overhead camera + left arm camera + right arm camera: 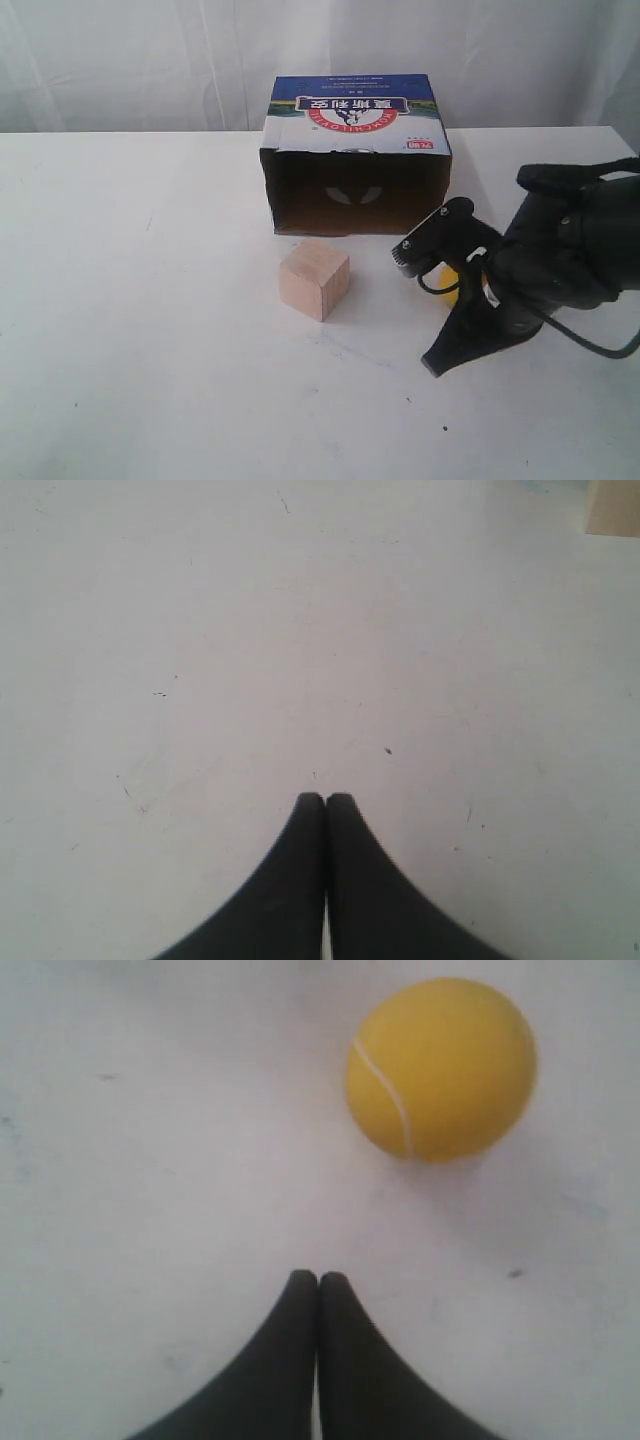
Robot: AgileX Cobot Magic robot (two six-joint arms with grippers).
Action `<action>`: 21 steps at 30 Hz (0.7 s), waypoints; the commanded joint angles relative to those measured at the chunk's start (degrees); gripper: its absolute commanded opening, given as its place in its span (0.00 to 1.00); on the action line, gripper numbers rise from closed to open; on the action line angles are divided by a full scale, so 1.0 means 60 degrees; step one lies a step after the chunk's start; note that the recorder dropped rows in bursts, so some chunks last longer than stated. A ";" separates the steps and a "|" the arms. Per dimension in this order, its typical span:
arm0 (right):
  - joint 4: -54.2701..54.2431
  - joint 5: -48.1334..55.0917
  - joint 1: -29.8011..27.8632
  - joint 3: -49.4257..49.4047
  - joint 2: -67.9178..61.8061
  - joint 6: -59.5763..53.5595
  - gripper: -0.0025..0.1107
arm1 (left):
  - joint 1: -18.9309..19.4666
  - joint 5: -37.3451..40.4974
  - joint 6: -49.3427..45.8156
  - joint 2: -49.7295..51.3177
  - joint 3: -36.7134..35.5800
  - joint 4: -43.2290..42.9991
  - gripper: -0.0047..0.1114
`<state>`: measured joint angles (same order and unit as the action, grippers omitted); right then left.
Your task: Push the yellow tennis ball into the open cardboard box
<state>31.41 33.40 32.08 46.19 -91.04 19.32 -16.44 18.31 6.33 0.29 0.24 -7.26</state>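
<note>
The yellow tennis ball (440,1065) lies on the white table, a short way ahead of my right gripper (318,1278) and off to one side, not touching it. The right gripper is shut and empty. In the exterior view only a sliver of the ball (446,277) shows behind the right arm, whose gripper (432,365) points down at the table. The open cardboard box (355,150) lies at the back centre, its dark opening facing forward. My left gripper (325,798) is shut, empty, over bare table; it is out of the exterior view.
A pale wooden cube (315,280) stands in front of the box opening, left of the ball; its corner (614,507) shows in the left wrist view. The black right arm (570,250) and its cable fill the right side. A white curtain hangs behind the table.
</note>
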 commanded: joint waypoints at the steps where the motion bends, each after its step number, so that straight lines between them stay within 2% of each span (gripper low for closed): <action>1: 0.1529 0.1231 -0.0367 -0.0052 0.0661 0.1353 0.02 | -0.0049 0.0167 -0.0022 -0.0048 -0.0041 -0.0021 0.04; 6: 0.1802 0.1171 -0.0499 -0.0413 0.0802 0.1512 0.02 | -0.0049 0.0167 -0.0022 -0.0048 -0.0041 -0.0021 0.04; 10: 0.4083 -0.0442 -0.1204 -0.0146 0.0585 0.3485 0.02 | -0.0049 0.0167 -0.0022 -0.0048 -0.0041 -0.0021 0.04; 12: 0.4643 -0.1740 -0.1999 0.0678 -0.0081 0.4393 0.02 | -0.0049 0.0167 -0.0022 -0.0048 -0.0041 -0.0021 0.04; 15: 0.4623 -0.2082 -0.2608 0.1917 -0.1243 0.4749 0.02 | -0.0049 0.0167 -0.0022 -0.0048 -0.0041 -0.0021 0.04; 21: 0.4450 -0.2393 -0.3002 0.3561 -0.3049 0.4857 0.02 | -0.0049 0.0167 -0.0022 -0.0048 -0.0041 -0.0021 0.04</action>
<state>58.55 19.85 14.88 64.71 -106.05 47.50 -16.44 18.31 6.33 0.29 0.24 -7.26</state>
